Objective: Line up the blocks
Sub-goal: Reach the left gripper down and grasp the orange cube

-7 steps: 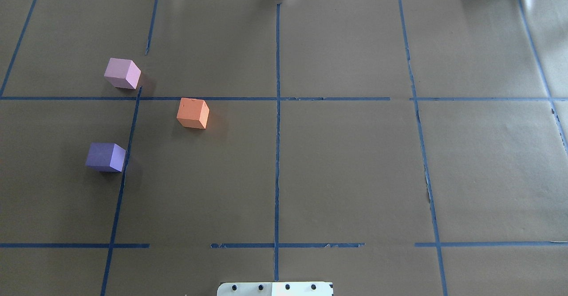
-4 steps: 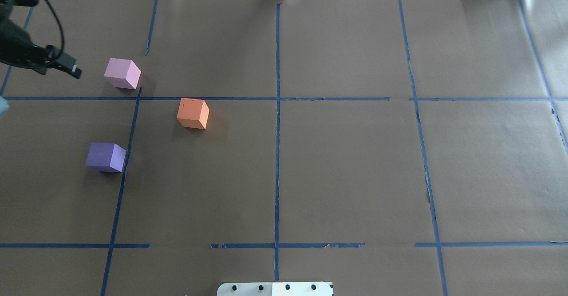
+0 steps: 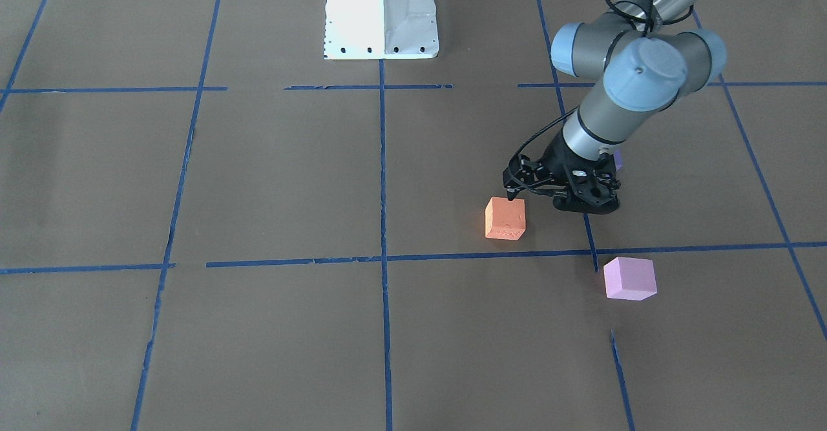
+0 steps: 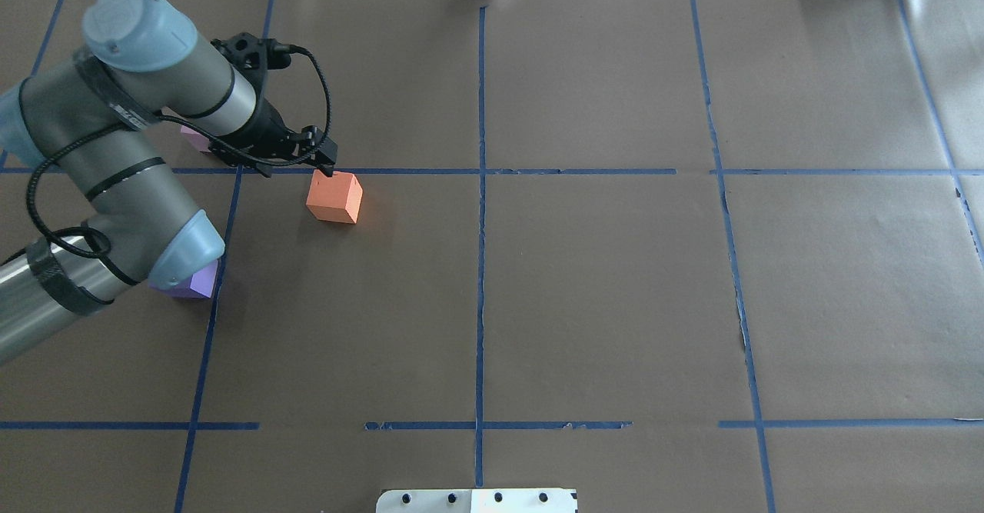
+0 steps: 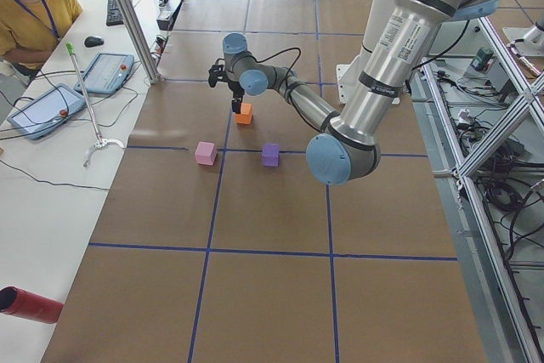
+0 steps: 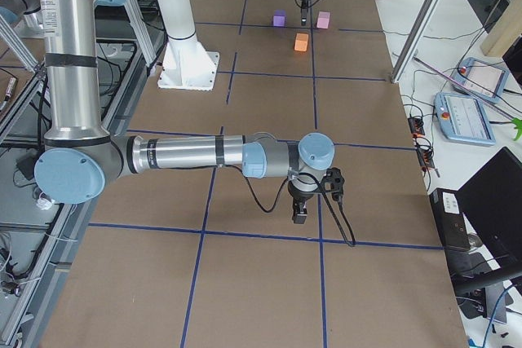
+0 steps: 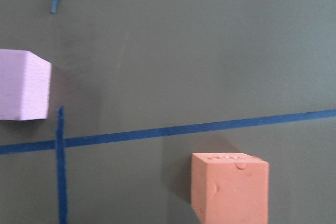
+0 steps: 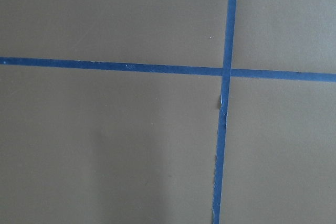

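Observation:
The orange block (image 4: 334,198) sits left of the table's middle and also shows in the front view (image 3: 505,218) and the left wrist view (image 7: 231,187). My left gripper (image 4: 327,165) is open, its tip just above the orange block's far top corner (image 3: 512,193). The pale pink block (image 3: 629,278) lies beyond the orange one and is mostly hidden by my left arm in the overhead view. The blue-violet block (image 4: 194,282) peeks out from under my left elbow. My right gripper (image 6: 299,214) hangs over bare paper far to the right. I cannot tell if it is open.
Brown paper with a blue tape grid (image 4: 480,190) covers the table. The robot base plate (image 3: 381,14) stands at the near middle edge. A person (image 5: 25,6) sits at a side table with tablets. A red cylinder (image 5: 30,305) lies off the table.
My left arm has swung in from the left edge, past the pink block, and its gripper now stands at the orange block. The three blocks have not moved.

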